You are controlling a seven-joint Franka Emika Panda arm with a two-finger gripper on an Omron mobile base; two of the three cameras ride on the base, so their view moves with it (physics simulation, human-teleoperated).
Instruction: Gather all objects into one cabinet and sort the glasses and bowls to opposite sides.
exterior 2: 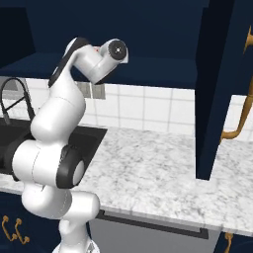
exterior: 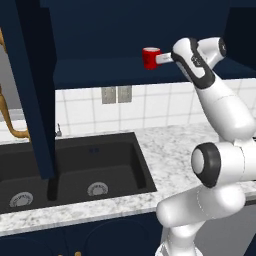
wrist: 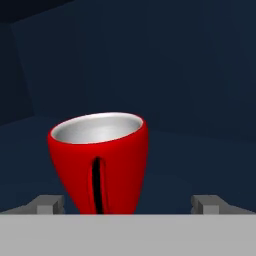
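Note:
A glossy red mug (exterior: 149,58) stands upright on the shelf of the dark navy upper cabinet (exterior: 100,72), well back from the shelf's front edge. In the hand view the mug (wrist: 102,160) sits close in front, its handle turned toward the camera. My gripper (wrist: 129,204) is open, with its fingertips (wrist: 47,204) wide apart on either side of the mug's base and not touching it. From the left base view the gripper (exterior: 162,59) reaches into the cabinet just right of the mug. The right base view has the hand pointing into the cabinet (exterior 2: 158,74), which hides the mug.
The cabinet's tall navy doors (exterior: 30,90) (exterior 2: 217,89) hang open at both sides, with gold handles (exterior 2: 239,123). Below lie a marble counter (exterior: 175,150) and a black double sink (exterior: 75,170) with a dark faucet (exterior 2: 10,96).

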